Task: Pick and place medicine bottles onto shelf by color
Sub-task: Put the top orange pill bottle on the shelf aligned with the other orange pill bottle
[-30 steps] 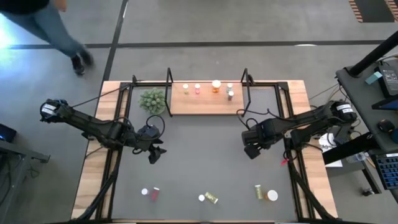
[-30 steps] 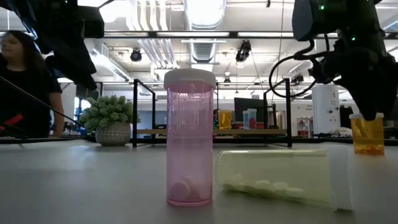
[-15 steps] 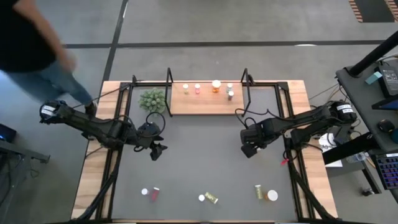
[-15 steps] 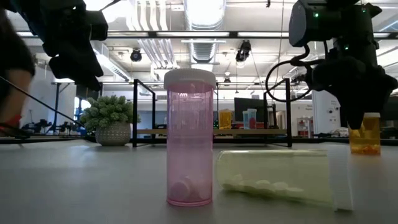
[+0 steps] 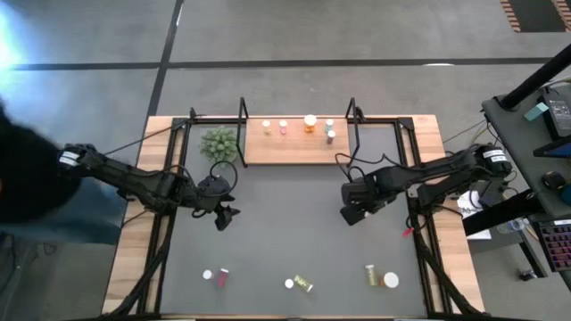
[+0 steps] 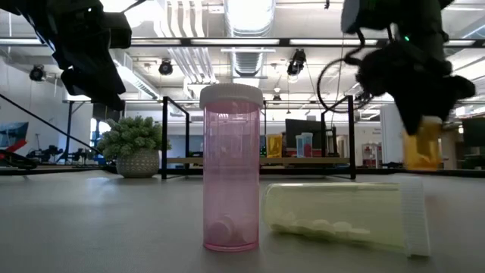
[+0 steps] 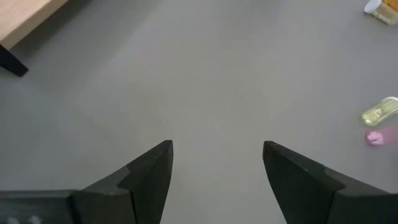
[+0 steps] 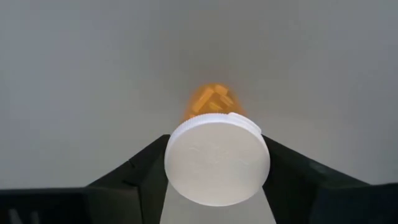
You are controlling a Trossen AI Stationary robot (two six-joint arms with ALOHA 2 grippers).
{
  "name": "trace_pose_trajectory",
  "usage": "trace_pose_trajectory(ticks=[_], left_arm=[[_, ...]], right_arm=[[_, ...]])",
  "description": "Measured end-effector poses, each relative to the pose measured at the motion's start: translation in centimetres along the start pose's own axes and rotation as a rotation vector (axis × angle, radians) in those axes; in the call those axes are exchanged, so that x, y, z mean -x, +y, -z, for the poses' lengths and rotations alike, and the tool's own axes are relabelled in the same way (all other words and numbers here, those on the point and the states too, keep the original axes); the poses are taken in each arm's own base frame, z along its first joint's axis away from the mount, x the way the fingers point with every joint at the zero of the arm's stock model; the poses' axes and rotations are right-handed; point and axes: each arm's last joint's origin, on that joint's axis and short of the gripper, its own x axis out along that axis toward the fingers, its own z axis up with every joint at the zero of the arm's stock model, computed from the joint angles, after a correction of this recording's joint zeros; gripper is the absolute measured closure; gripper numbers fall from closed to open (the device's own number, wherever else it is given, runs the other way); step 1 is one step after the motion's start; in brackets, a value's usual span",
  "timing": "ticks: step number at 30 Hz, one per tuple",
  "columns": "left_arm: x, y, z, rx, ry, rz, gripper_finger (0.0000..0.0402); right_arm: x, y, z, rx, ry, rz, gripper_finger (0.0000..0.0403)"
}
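Note:
My right gripper (image 5: 350,214) hangs over the mat's right half, shut on an orange medicine bottle (image 6: 421,148) with a white cap (image 8: 217,158). My left gripper (image 5: 223,217) hovers open over the mat's left half, nothing between its fingers (image 7: 149,174). The wooden shelf (image 5: 294,152) lies at the far edge with several small bottles (image 5: 310,122) standing on it. Near the front edge a pink bottle (image 6: 231,171) stands upright and a yellow-green bottle (image 6: 341,214) lies on its side. My right gripper pinches the orange bottle's white cap (image 8: 177,163) between its two fingers, one on each side of the cap's rim. The fingers come from above, pointing steeply down. The orange body (image 8: 211,99) hangs below the cap, and in the low view its bottom looks just clear of the mat.
A small green plant in a pot (image 5: 219,143) stands left of the shelf, next to its black uprights (image 5: 242,120). More bottles lie along the mat's near edge (image 5: 303,284) (image 5: 370,275). A person shows at the picture's left edge (image 5: 27,187), beside the table.
My right gripper has moved toward the table's left and slightly up, tipping steeper, and the orange bottle has gone with it from where it stood on the mat. A person has walked past the table's far left side.

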Motion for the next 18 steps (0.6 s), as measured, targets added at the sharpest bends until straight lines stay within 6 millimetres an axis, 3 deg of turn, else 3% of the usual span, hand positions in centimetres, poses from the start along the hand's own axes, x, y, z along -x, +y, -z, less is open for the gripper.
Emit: trace_pose_trajectory(ticks=[9,14,18], left_arm=[[0.0,0.0,0.0,-0.025,0.000,0.000,0.0169],[0.0,0.0,0.0,-0.022,0.017,0.019,0.0169],[0.0,-0.1,0.1,-0.019,0.043,0.049,0.0169]], right_arm=[[4.7,5.0,-2.1,0.092,-0.227,-0.102,0.0192],[5.4,8.4,-4.4,0.245,-0.250,-0.069,0.0193],[5.8,9.6,-6.8,0.338,-0.218,0.073,0.0193]])
